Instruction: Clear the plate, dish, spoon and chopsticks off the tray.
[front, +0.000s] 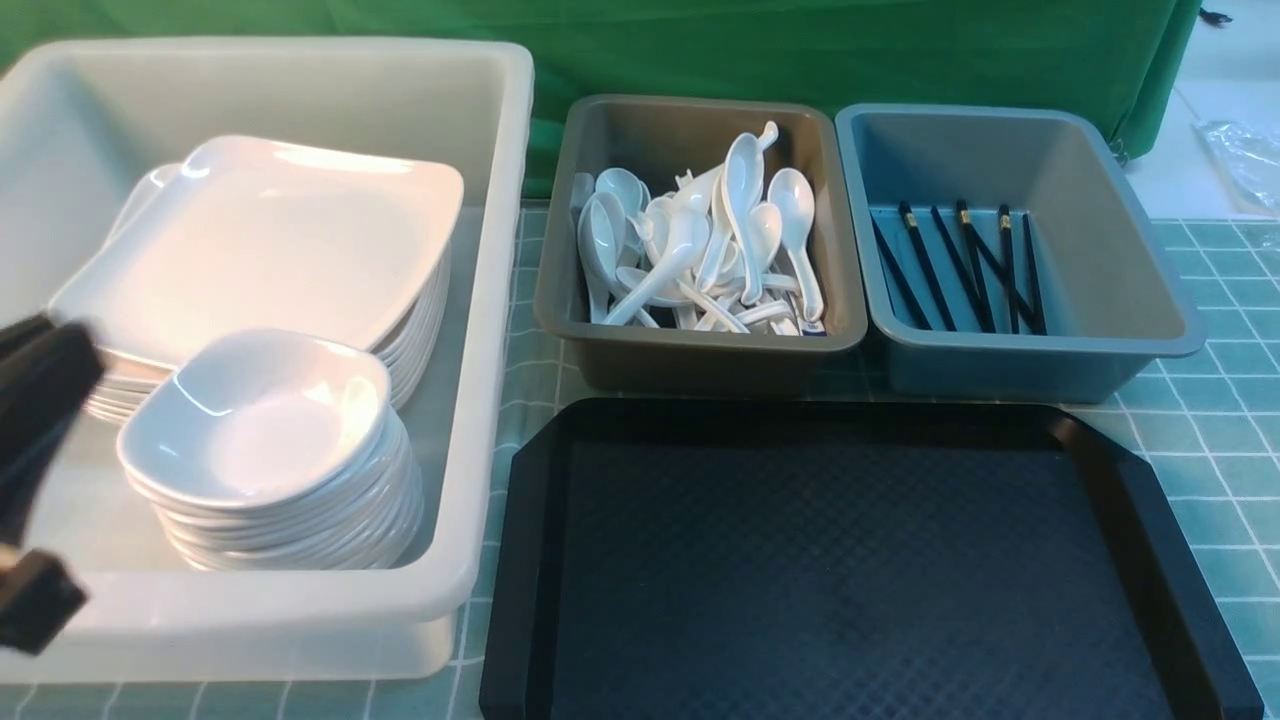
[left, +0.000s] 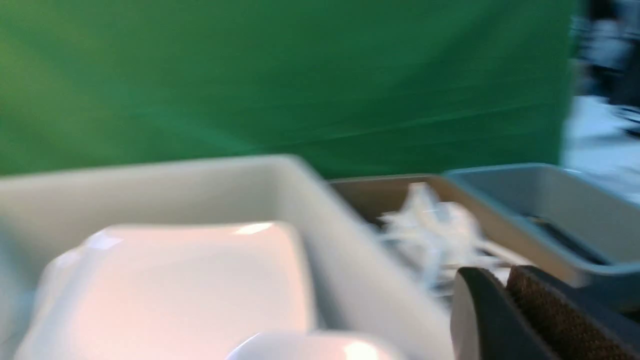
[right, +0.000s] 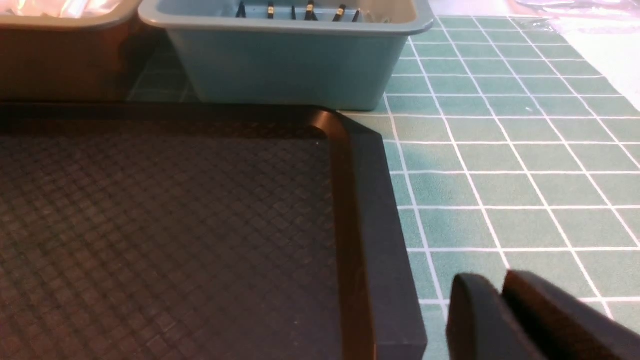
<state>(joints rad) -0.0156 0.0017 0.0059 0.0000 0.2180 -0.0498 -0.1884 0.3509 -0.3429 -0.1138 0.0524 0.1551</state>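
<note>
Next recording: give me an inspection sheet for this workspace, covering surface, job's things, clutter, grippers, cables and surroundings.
Surface: teal checked cloth covers the table.
Job's things: tray bare; plate tops a stack and dish tops another in the white tub; spoons piled in the brown tub; chopsticks lie in the blue tub.
Clutter: clear plastic wrap at the far right.
Grippers: left gripper by the white tub, jaws shut, holding nothing; right gripper beside the tray's right rim, jaws close together, holding nothing.
Cables: nothing seen.
Surroundings: green backdrop behind the tubs.
</note>
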